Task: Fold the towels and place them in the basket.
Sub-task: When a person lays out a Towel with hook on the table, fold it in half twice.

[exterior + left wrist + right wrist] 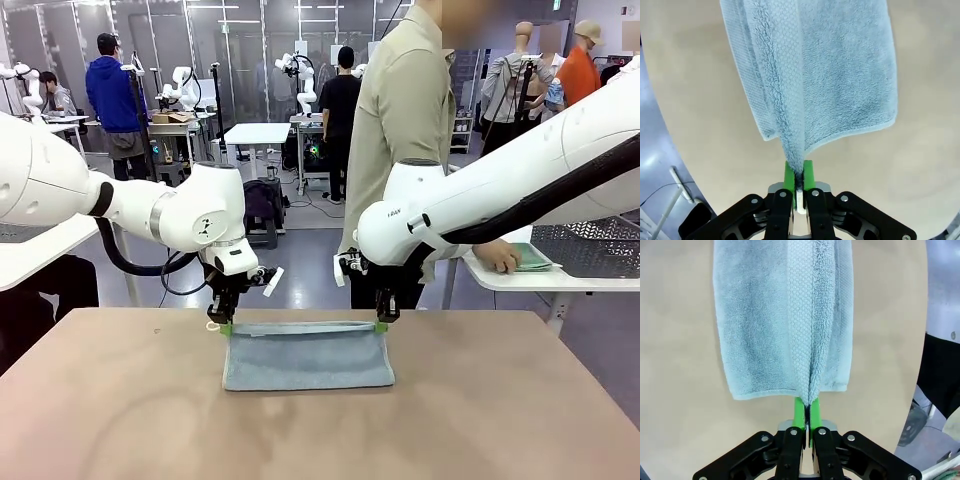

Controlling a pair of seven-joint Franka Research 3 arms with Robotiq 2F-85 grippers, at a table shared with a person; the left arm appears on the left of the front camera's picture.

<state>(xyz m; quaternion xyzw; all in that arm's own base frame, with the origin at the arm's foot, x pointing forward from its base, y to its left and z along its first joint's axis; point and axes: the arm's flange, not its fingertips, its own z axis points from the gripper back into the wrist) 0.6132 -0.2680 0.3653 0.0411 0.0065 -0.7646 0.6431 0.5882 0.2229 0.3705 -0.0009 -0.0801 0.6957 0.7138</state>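
Note:
A dusty blue-grey towel (pixel 308 356) lies folded on the brown table (pixel 120 410), its far edge lifted slightly. My left gripper (pixel 226 325) pinches the far left corner. My right gripper (pixel 381 323) pinches the far right corner. In the left wrist view the green pads (pixel 788 172) of the left gripper (pixel 798 169) are shut on the towel (pixel 840 75) edge. The right wrist view shows the right gripper (pixel 806 409) shut on the towel (pixel 755 325) the same way. A green towel (pixel 530 258) lies on the side table under a person's hand (pixel 497 256). The dark grey mesh basket (pixel 592 247) sits beside it.
A person in a beige shirt (pixel 405 110) stands just beyond the table's far edge, behind the right arm. The white side table (pixel 520 280) is at the right. Bare tabletop surrounds the towel on the near, left and right sides.

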